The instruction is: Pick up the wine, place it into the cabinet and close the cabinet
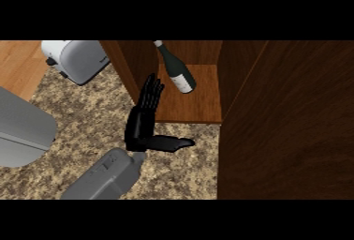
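The dark green wine bottle (177, 70) with a white label stands tilted on the wooden floor of the open cabinet (194, 110), neck pointing to the back left. My left hand (142, 124) is over the counter at the cabinet's front left corner. Its fingers are straight and point toward the bottle, the thumb sticks out to the right, and it holds nothing. A small gap separates its fingertips from the bottle. The cabinet's dark door (290, 126) stands swung open on the right and fills that side of the view. My right hand does not show.
A white toaster (76, 58) stands at the back left on the speckled stone counter (76, 117). A large grey rounded body (21, 126) fills the left edge. Light wooden flooring (17, 61) shows beyond the counter at the top left.
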`<state>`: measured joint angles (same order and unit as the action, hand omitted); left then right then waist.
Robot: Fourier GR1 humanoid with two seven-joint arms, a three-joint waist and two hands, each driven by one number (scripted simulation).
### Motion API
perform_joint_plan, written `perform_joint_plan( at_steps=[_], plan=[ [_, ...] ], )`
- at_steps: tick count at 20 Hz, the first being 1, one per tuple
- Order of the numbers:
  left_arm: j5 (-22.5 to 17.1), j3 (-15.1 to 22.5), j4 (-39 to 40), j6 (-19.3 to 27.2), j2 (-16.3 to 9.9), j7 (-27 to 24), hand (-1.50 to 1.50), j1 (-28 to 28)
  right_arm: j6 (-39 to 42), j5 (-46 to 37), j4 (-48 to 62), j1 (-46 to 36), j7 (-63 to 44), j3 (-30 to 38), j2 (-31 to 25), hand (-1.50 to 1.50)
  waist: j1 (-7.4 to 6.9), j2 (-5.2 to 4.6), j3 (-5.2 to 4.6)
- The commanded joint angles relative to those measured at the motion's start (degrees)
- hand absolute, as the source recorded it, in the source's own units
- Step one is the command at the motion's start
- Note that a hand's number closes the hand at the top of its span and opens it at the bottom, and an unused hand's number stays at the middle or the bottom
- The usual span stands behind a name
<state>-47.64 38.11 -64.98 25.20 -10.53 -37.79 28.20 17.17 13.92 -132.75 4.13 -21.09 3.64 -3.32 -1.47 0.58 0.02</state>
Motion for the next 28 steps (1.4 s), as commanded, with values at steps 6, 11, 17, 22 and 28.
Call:
perform_joint_plan(
  at_steps=[6,11,17,22,28],
  plan=[
    [5.50,3.83,-34.89,10.76,-12.03,10.97,-1.50,-15.09,-1.73,-1.76,-0.61,-2.47,-2.46,-2.27,0.56,-1.50,0.57,-0.31,0.00],
    [9.90,4.73,-42.65,14.76,-11.55,14.96,-1.50,-18.42,0.55,-4.85,-0.02,-2.16,-1.44,-4.85,-0.27,1.50,1.15,-0.46,0.00],
    [9.88,1.15,-50.03,14.43,-18.47,13.65,-1.50,-26.22,12.01,2.34,-2.93,1.36,-3.14,-4.64,-9.07,1.50,0.82,-0.33,-0.01],
    [12.66,1.05,-55.29,13.89,-22.39,9.10,-1.50,-37.70,12.81,3.29,-5.77,2.94,-6.63,-10.53,-8.23,1.50,0.78,-0.36,-0.04],
    [7.82,-7.16,-63.55,8.44,-28.20,5.48,-1.50,-49.68,11.50,5.71,-9.11,7.98,-11.69,-20.26,-6.26,1.50,0.27,-0.19,-0.09]
  ],
)
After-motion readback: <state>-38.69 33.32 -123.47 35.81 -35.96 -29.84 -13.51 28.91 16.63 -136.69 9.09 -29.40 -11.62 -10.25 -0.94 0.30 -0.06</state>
